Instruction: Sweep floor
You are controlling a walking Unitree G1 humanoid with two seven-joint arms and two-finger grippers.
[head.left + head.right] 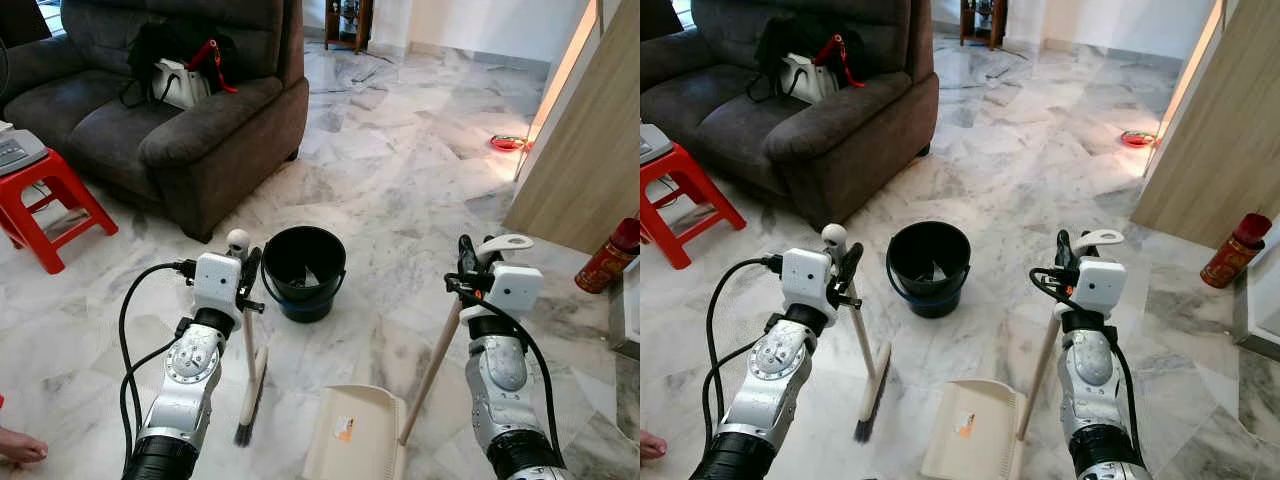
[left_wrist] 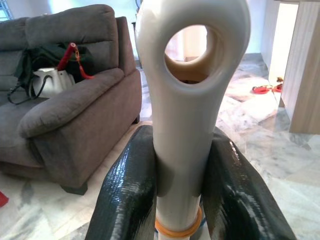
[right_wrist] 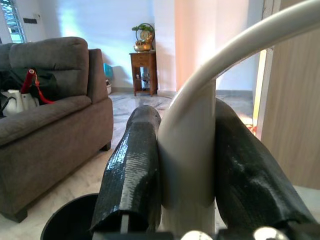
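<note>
On marble floor [image 1: 420, 190] just ahead: broom [image 1: 250, 385] standing near-upright, bristles down on tiles, cream handle w/ ring end clamped between left gripper [image 1: 247, 280] fingers [image 2: 125, 195], orange band just below grip. Beside it to the right, cream dustpan [image 1: 355, 435] lying flat on floor, small orange label on its face, nothing visible in pan. Wooden pole slanting up from pan's back edge to right gripper [image 1: 468, 262], fingers [image 3: 135, 170] closed tight on the pale curved handle top. Between the two arms, slightly further out: black bucket [image 1: 302, 272] w/ handle down, upright, mostly dark inside, one pale scrap at bottom, can't tell what. Beyond, grey sofa [image 1: 200, 130] w/ black bag and white bag w/ red strap on seat. Red stool [image 1: 50, 205] at far left. Red canister [image 1: 608, 258] at right by wooden panel [image 1: 590, 150]. Small red dish [image 1: 507, 143] on floor near doorway. Person's toes [image 1: 18, 447] at bottom left edge.
</note>
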